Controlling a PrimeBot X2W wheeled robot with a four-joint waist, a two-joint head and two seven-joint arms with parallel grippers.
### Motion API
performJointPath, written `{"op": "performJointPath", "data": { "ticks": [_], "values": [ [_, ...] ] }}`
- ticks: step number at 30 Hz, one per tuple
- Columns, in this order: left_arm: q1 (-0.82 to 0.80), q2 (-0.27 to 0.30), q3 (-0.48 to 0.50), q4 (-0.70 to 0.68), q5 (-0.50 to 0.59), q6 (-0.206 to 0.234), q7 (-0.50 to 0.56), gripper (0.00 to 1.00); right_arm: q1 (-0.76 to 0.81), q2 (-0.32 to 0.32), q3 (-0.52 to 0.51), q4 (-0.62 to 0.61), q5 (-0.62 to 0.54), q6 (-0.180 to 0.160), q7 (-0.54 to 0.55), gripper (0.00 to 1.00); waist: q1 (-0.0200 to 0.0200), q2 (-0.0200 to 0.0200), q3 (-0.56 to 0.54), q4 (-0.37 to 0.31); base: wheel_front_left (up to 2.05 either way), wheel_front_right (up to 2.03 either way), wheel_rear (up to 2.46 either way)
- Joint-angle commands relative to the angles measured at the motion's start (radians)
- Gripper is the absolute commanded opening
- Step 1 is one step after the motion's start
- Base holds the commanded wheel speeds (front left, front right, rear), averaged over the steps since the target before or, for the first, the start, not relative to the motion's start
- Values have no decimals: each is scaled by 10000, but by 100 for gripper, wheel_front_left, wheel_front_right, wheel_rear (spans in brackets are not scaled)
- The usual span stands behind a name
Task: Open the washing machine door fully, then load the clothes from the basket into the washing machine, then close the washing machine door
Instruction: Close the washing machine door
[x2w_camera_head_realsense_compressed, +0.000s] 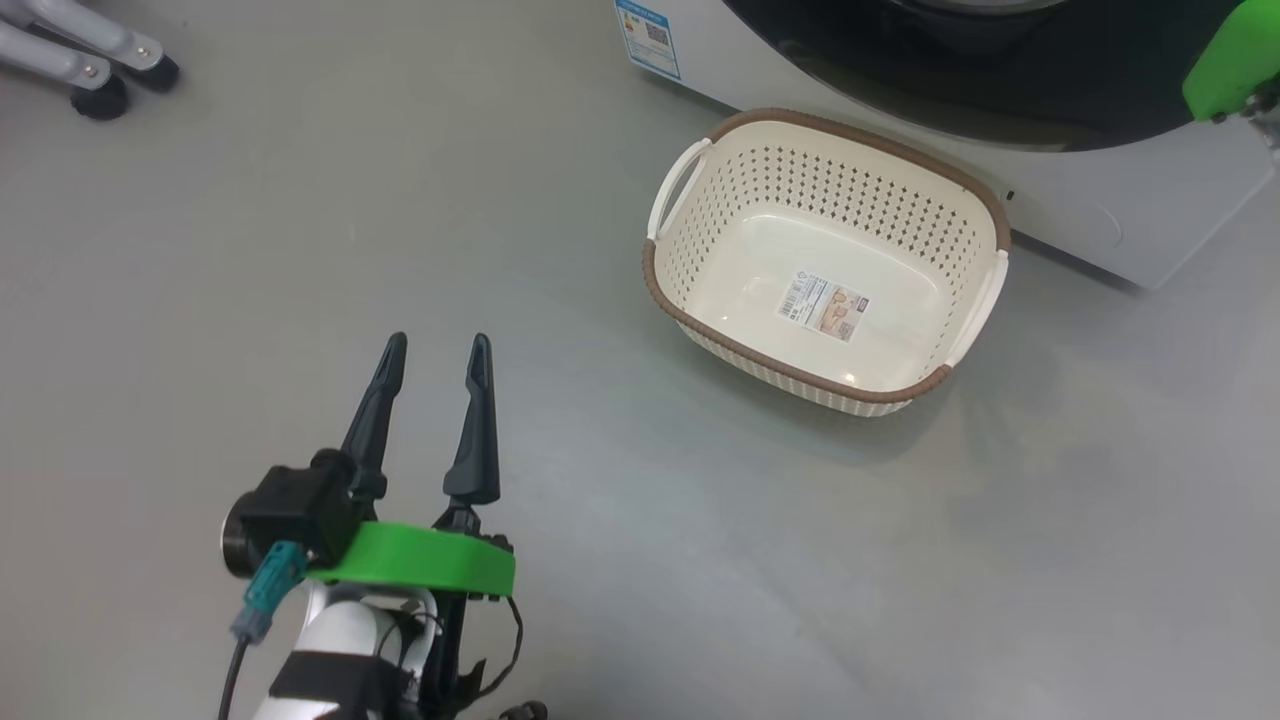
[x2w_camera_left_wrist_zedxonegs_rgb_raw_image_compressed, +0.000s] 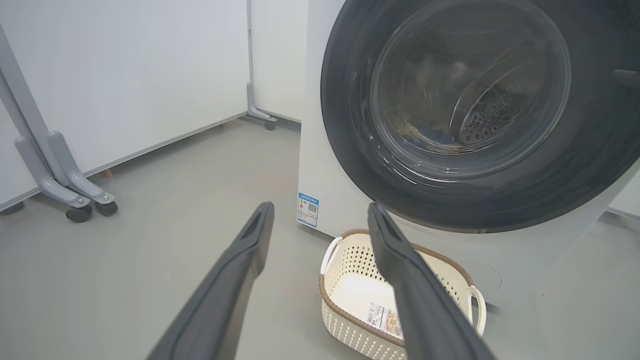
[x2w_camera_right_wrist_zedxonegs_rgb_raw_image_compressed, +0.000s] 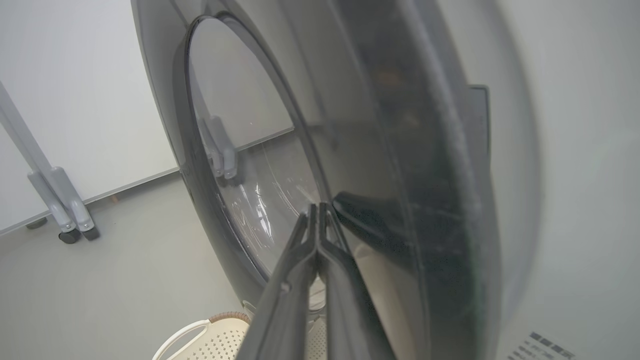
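The cream basket (x2w_camera_head_realsense_compressed: 830, 125) with a brown rim stands on the floor in front of the white washing machine (x2w_camera_head_realsense_compressed: 1100, 210), with just a label on its bottom. The washing machine door (x2w_camera_left_wrist_zedxonegs_rgb_raw_image_compressed: 350, 125) lies close against the machine's front; whether it is latched I cannot tell. Behind its glass, low in the drum, a dim blue and pale shape (x2w_camera_left_wrist_zedxonegs_rgb_raw_image_compressed: 425, 134) may be the clothes. My right gripper (x2w_camera_right_wrist_zedxonegs_rgb_raw_image_compressed: 316, 205) is shut, its tips at the door's black rim (x2w_camera_right_wrist_zedxonegs_rgb_raw_image_compressed: 380, 150). My left gripper (x2w_camera_head_realsense_compressed: 438, 342) hangs open over bare floor, left of the basket, holding nothing.
White partition panels on grey wheeled legs (x2w_camera_left_wrist_zedxonegs_rgb_raw_image_compressed: 75, 195) stand to the left of the machine, with one foot at the head view's top left (x2w_camera_head_realsense_compressed: 100, 70). A blue-edged sticker (x2w_camera_head_realsense_compressed: 648, 35) sits low on the washer front. Grey floor spreads around the basket.
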Motion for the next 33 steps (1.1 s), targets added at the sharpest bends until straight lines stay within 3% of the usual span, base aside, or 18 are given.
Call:
{"op": "performJointPath", "data": {
  "ticks": [1, 10, 19, 26, 33],
  "values": [
    [-324, 133, 287, -391, -75, 88, -110, 100, -510, -52, -30, -129, -65, 44, -149, 0, 0, 0, 82, 27, 0, 0, 0],
    [-321, 132, 198, -561, -144, 276, -110, 100, -1393, -112, -459, 829, -487, 44, -433, 0, 0, 0, 295, 63, 0, 0, 0],
    [-370, 132, 120, -473, -151, 314, -111, 100, -1404, 195, 96, 1206, -692, 44, -529, 0, 0, 0, 217, 44, 0, 0, 0],
    [-460, 132, 52, -275, -104, 244, -111, 100, -914, 298, 300, 1040, -314, 44, -555, 0, 0, 0, 33, -6, 0, 0, 0],
    [-464, 132, 212, -55, 33, 227, -111, 100, 104, 618, 540, 33, 146, 44, -559, 0, 0, 0, -260, -558, 0, 0, 0]
  ]
}}
